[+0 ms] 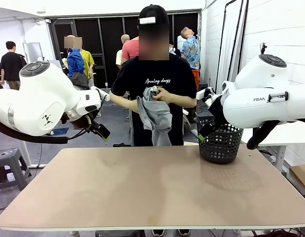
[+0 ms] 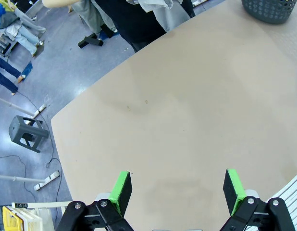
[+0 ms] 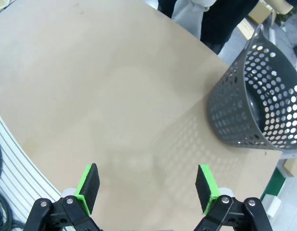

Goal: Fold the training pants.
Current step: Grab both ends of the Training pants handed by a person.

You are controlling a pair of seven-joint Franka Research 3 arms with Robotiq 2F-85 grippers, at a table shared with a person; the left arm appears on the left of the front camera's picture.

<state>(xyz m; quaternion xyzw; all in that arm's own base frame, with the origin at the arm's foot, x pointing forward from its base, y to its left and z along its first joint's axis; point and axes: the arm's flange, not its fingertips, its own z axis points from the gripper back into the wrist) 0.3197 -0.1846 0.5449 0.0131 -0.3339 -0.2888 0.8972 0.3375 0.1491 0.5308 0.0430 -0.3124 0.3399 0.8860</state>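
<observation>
Holding training pants [image 1: 156,116], the person [image 1: 152,79] stood near the basket [image 1: 220,145]; its contents were unclear. Jaws gaped wide on left gripper [image 2: 176,190] and right gripper [image 3: 148,187].

The left pincer [image 2: 177,190] hangs above the bare tan counter [image 2: 177,110] with its green-padded fingers [image 2: 121,191] spread wide and nothing between them. At the counter's far edge stands a person [image 2: 124,17] in dark clothes with the light grey training pants [image 2: 170,17] bunched up off the surface, and a dark perforated basket [image 2: 273,10] sits on the counter in the corner near them. Off to the side, a small grey stool [image 2: 27,134] stands on the blue-grey floor [image 2: 67,72].
</observation>
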